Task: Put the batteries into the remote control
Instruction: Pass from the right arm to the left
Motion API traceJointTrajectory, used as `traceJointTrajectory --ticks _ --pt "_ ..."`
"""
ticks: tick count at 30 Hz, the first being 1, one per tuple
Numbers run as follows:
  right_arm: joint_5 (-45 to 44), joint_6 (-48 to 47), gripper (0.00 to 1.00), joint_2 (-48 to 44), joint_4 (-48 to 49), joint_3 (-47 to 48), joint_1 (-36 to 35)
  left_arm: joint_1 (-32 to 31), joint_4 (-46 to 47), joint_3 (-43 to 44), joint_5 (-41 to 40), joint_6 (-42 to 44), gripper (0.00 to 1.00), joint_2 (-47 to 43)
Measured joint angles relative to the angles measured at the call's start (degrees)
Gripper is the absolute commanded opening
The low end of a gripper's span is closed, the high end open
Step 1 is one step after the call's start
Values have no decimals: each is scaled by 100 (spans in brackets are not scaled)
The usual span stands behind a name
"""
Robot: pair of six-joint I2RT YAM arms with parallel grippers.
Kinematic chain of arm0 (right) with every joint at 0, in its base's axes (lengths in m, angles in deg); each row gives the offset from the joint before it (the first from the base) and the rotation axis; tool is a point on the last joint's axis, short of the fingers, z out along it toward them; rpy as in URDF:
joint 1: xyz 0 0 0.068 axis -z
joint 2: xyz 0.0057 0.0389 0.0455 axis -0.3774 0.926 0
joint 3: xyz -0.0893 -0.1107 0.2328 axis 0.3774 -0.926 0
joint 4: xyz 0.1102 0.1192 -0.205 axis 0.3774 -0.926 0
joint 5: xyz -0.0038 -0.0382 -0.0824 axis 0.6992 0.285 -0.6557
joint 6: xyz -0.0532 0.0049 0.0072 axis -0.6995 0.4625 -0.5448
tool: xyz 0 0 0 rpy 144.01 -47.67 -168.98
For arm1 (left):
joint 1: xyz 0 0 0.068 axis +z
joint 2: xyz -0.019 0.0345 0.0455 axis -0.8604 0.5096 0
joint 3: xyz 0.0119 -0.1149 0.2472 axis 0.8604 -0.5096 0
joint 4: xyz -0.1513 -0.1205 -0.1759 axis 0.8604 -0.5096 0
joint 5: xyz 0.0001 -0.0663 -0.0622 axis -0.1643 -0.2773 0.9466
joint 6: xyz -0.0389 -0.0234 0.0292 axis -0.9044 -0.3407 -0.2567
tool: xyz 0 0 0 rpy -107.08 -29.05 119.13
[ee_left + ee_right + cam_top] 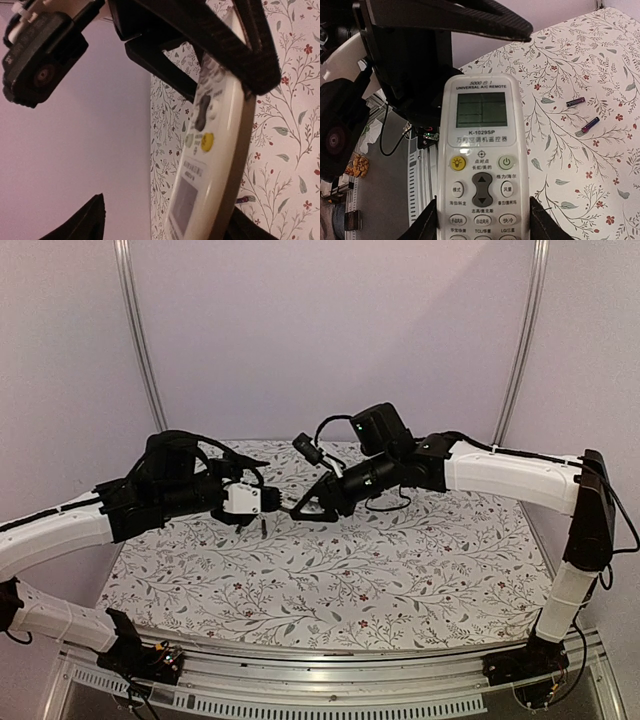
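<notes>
Remote control [481, 160] is up in the air, off the surface [580, 195]. Right hand [482, 212] is clamped across its lower button end, one finger on each long edge. The display end sticks out free. Left hand [167, 222] is spread wide around that display end and not gripping. One of its fingers [92, 220] is well apart from the face, the other just beside the back. Batteries [575, 102] lie loose on the surface, two small dark cylinders near each other, apart from both hands.

Handling, my read: the remote is light, stiff, smooth plastic and could twist in a two-point pinch. Hold it by the long edges, off the buttons and display, and leave the back reachable. The batteries are tiny, hard and round and will likely roll, so pinch each across the middle.

Views:
- **Right wrist:** shows the remote's face, the buttons and the batteries, but not the remote's back.
- **Left wrist:** shows the remote edge-on, its tan back edge and the gap at the left fingers.
- **Top:** shows both arms meeting above the far part of the surface, with the batteries small but just visible.
</notes>
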Motion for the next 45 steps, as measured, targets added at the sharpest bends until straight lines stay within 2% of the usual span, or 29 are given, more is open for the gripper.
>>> traceJointTrajectory --ticks 2,6,9,11,12,14,18,20,21,22,23,28,34,36,39,45 --pt "22 -15 15 -9 0 0 0 -2 -13 15 22 -81 47 28" --pt "52 -39 14 -79 31 0 4 -17 -116 37 179 -212 33 22" --pt "68 -28 14 -107 46 0 4 -26 -160 42 240 -197 17 -11" --pt "160 116 20 -122 17 2 20 -57 -234 44 254 -31 4 -20" --pt "201 133 28 -127 -20 2 31 -92 -251 48 249 -52 0 -20" --pt "254 157 51 -129 -39 2 33 -129 -358 103 221 -105 0 -28" --pt "258 90 85 -205 -9 2 22 -210 -590 236 280 -544 0 -116" --pt "153 -24 96 -286 52 -9 0 -240 -789 455 417 -1051 0 -120" --pt "111 -114 99 -361 94 -26 0 -249 -892 566 490 -1307 0 -120" --pt "28 -225 99 -472 168 -63 -2 -251 -1099 765 619 -1810 0 -120" --pt "-22 -256 99 -557 208 -98 -2 -251 -1113 785 636 -1860 0 -120" --pt "-461 -769 99 -1370 706 -680 0 -249 -1869 1152 1421 -3617 0 -59" --pt "-739 -2135 99 -2929 2035 -2468 -11 -164 -2712 1231 2568 -5101 0 291" --pt "-859 -2885 99 -3338 2417 -3003 -85 -118 -2820 1228 2747 -5329 0 319" --pt "-1117 -3910 99 -3550 2677 -3320 -262 -26 -2852 1224 2994 -5580 0 321" --pt "-1602 -5869 99 -3073 2723 -3099 -660 101 -2859 1217 3351 -5783 0 365"
